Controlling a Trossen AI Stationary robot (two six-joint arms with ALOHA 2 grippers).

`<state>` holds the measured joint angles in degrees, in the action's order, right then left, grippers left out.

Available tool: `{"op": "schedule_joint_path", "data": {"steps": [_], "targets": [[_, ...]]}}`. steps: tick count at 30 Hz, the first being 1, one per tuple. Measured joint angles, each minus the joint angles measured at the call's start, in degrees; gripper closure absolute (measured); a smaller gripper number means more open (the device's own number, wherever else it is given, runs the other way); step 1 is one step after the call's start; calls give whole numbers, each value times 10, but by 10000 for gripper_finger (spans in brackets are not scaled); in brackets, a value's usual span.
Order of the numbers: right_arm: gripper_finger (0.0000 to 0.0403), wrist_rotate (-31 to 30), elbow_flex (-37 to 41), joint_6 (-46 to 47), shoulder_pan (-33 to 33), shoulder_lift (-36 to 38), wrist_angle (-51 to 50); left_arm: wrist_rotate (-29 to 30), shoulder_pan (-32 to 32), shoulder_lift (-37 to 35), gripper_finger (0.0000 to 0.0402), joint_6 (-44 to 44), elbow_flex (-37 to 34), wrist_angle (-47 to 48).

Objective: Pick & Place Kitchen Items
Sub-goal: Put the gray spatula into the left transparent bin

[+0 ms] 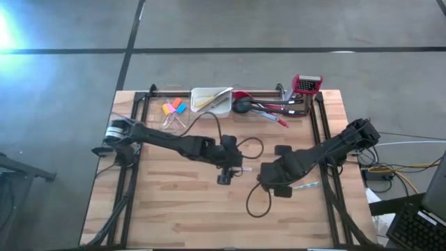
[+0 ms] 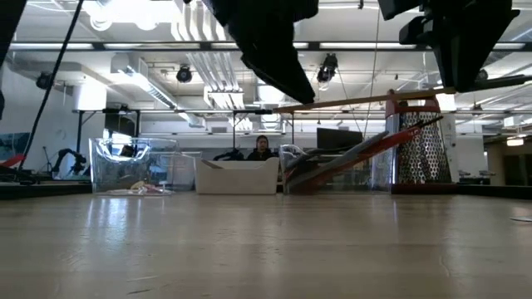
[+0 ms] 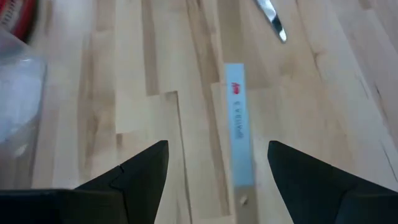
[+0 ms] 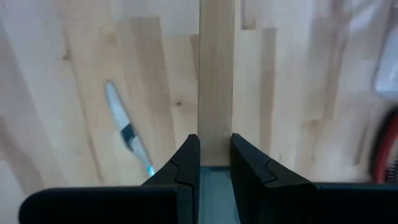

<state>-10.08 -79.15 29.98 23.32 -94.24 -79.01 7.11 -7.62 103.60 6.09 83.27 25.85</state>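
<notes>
My right gripper (image 4: pixel 215 155) is shut on a flat wooden stick (image 4: pixel 216 81) over the table's middle. In the low view the stick (image 2: pixel 366 100) hangs high above the table, nearly level. My left gripper (image 1: pixel 224 176) hovers open just to its left. In its wrist view a pale blue strip with a red mark (image 3: pixel 238 124) shows between the open fingers (image 3: pixel 146 168), untouched. Red, black and grey utensils (image 1: pixel 261 108) and small orange, blue and pink pieces (image 1: pixel 173 108) lie at the far edge. My right gripper pinches the wooden stick by its two narrow edges (image 4: pixel 216 140) between its two fingers. The fingers come from above, pointing down, and lie across the stick. The stick is lifted clear of the table and sits almost level, one end slightly higher.
A white tray (image 1: pixel 202 104) and a red-topped grater (image 1: pixel 306 84) stand at the far edge. A thin silver knife with a blue tip (image 4: pixel 127 134) lies on the wood by my right gripper. A black cable (image 1: pixel 254 202) loops below it. A person (image 2: pixel 262 148) sits beyond the table.
</notes>
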Motion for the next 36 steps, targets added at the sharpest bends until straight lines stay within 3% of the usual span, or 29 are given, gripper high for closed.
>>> {"op": "schedule_joint_path", "data": {"steps": [20,26,35,36], "targets": [[356,-49,-37,-7,-1,0,3,3,0,74,136,5,76,16],[356,-51,-40,-13,-3,0,3,3,0,72,198,3,76,23],[356,-48,-40,-13,-5,0,3,5,0,71,358,2,76,25],[356,-47,-40,-13,-5,0,3,5,0,71,359,4,76,25]]}}
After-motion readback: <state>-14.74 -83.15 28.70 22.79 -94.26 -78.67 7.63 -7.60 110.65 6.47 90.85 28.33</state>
